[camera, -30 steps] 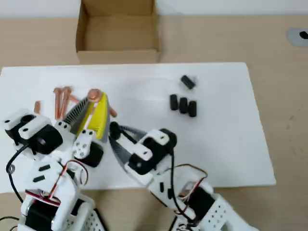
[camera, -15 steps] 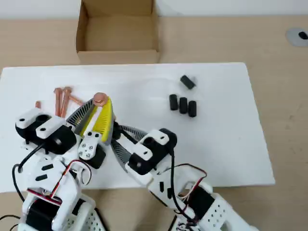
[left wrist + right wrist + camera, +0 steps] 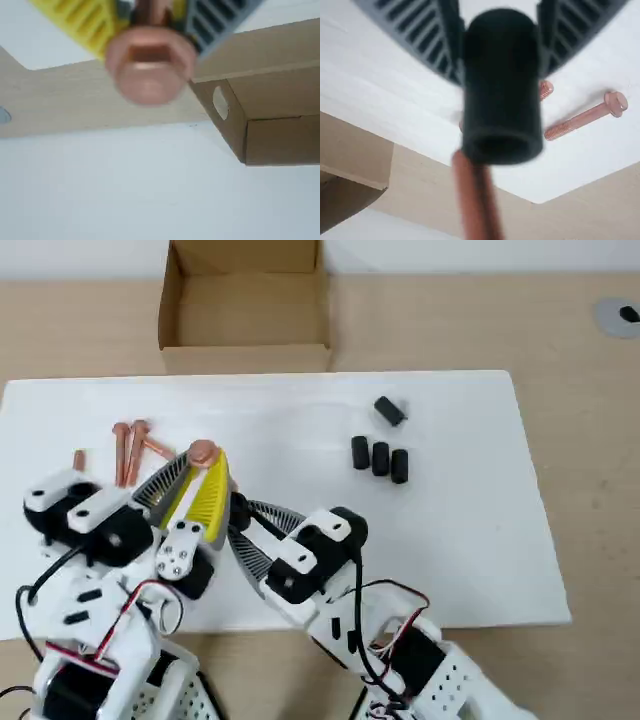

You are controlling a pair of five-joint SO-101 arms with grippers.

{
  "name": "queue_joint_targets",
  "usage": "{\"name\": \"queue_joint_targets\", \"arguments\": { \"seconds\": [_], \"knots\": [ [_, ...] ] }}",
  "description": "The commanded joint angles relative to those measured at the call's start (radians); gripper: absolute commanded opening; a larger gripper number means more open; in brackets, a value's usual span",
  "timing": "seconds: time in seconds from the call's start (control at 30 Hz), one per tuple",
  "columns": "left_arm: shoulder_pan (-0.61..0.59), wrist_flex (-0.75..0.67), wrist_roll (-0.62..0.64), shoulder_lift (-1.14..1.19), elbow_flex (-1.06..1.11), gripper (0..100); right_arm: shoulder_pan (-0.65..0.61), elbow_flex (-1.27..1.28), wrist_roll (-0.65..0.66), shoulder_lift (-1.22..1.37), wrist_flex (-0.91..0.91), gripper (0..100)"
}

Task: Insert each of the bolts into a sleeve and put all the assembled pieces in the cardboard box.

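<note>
My left gripper, with one yellow and one grey finger, is shut on a copper bolt whose head points toward the cardboard box. In the left wrist view the bolt head sits close up with the box corner behind it. Just beside it, my right gripper is shut on a black sleeve. A copper shaft lies just below the sleeve's open end. Loose bolts lie at the mat's left. Several sleeves rest at centre right.
The white mat covers the middle of the wooden table. The open box stands beyond the mat's far edge. One sleeve lies apart from the row of three. Two loose bolts lie behind the held sleeve.
My left arm has shifted, carrying the bolt slightly down and right toward the held sleeve, then a little back left. The right arm has stayed put.
</note>
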Motion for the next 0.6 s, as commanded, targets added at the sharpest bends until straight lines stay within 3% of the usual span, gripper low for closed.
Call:
{"name": "queue_joint_targets", "arguments": {
  "seconds": [0.0, 0.43, 0.57],
  "knots": [
    [0.012, 0.037, -0.005, -0.002, -0.087, 1, -0.010, -0.002, -0.002, -0.088, -0.025, 0.9],
    [0.015, 0.057, -0.002, 0.012, -0.206, 1, -0.010, -0.002, 0.000, -0.088, -0.025, 0.9],
    [0.087, 0.120, 0.009, 0.077, -0.250, 1, -0.010, -0.002, 0.000, -0.088, -0.021, 0.9]
  ]
}}
